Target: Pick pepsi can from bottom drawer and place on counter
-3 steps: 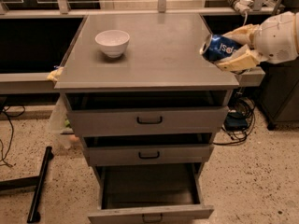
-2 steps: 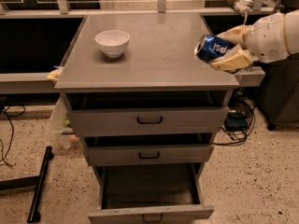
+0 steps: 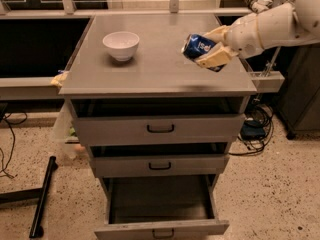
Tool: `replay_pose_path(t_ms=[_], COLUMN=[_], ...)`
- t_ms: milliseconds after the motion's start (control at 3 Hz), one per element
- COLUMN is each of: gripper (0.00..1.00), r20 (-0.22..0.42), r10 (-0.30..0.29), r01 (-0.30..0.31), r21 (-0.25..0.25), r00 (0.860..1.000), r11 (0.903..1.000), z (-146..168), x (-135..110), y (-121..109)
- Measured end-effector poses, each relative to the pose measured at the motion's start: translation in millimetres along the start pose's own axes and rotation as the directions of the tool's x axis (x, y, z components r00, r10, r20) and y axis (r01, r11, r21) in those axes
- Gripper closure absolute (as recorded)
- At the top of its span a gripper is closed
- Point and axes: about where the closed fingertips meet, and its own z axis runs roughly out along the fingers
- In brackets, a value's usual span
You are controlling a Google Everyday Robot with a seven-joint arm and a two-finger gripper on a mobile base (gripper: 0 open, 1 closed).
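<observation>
The pepsi can (image 3: 198, 45), dark blue with a light logo, is held tilted on its side in my gripper (image 3: 209, 48), which is shut on it. The cream fingers (image 3: 216, 57) clasp it from the right, above the right half of the counter (image 3: 155, 69). The white arm comes in from the upper right. The bottom drawer (image 3: 160, 206) is pulled wide open and its dark inside looks empty. The two shallower drawers above it stand slightly open.
A white bowl (image 3: 121, 45) sits on the counter's back left. A yellowish scrap (image 3: 59, 79) lies at the counter's left edge. Cables (image 3: 252, 129) lie on the floor at right and a black bar (image 3: 42, 196) at left.
My gripper has carried the can leftward, from past the counter's right edge to over its right half.
</observation>
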Motion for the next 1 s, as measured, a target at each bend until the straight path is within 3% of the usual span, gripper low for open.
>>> replay_pose_path(t_ms=[667, 1000], gripper=[1.0, 1.0], r20=[0.041, 0.05], r10=[0.011, 0.007], r01=[-0.007, -0.001], r21=[-0.103, -0.119], r00=[0.999, 0.999], r11=[0.9947, 0.9928], z=[88, 119], x=[3, 17], y=[-21, -25])
